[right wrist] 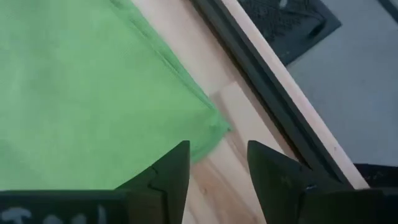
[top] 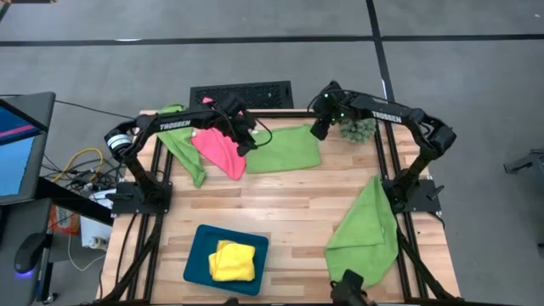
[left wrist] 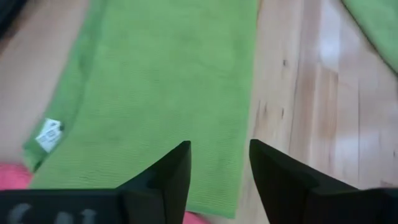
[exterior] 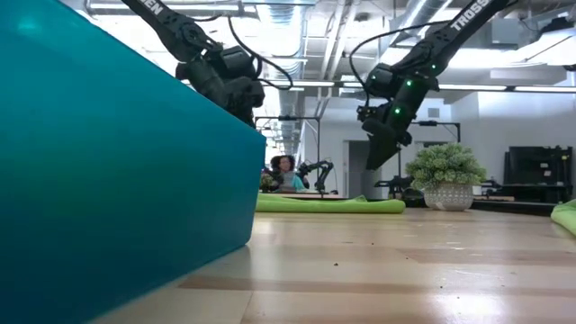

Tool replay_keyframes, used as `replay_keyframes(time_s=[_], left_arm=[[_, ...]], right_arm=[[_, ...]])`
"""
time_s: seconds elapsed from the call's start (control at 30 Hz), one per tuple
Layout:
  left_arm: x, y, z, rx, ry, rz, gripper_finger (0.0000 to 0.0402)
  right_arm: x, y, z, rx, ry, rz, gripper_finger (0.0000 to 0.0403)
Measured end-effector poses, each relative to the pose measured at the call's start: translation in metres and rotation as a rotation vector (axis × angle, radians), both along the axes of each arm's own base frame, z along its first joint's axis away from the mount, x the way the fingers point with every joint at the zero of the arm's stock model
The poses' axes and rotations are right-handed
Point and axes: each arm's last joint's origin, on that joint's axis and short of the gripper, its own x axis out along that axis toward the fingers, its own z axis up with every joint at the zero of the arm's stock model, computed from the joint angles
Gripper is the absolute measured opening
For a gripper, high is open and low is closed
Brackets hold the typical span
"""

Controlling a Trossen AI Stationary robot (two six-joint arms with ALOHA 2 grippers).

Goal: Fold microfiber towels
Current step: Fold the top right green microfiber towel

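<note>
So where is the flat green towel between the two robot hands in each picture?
High view: the flat green towel lies at the table's far middle, beside the plant.
Low view: a thin green strip, left of the plant.
Left wrist view: fills the middle.
Right wrist view: its corner.

Open wood mid-table, clutter at the far edge and the near corners.

My two grippers hang above the folded green towel (top: 285, 150). A pink towel (top: 219, 151) crowds my left, a spiky plant (top: 358, 129) my right; the teal tray (top: 195, 255) and another green towel (top: 365, 228) flank the bare centre.
</note>
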Motion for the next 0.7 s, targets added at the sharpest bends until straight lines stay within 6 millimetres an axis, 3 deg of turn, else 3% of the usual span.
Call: replay_keyframes(time_s=[0.1,0.27,0.57,0.7], left_arm=[[0.002,-0.009,-0.008,0.014,0.025,-0.015,0.0134],[0.006,-0.019,-0.016,0.067,0.057,-0.017,0.0118],[0.009,-0.024,-0.016,0.12,0.072,-0.025,0.0115],[0.01,-0.024,-0.016,0.139,0.071,-0.031,0.0115]], right_arm=[[-0.006,-0.005,-0.011,0.051,0.071,0.025,0.0184],[0.002,-0.017,-0.024,0.108,0.135,0.086,0.0189],[0.023,-0.04,-0.024,0.107,0.132,0.129,0.0191],[0.028,-0.042,-0.033,0.142,0.156,0.149,0.0191]])
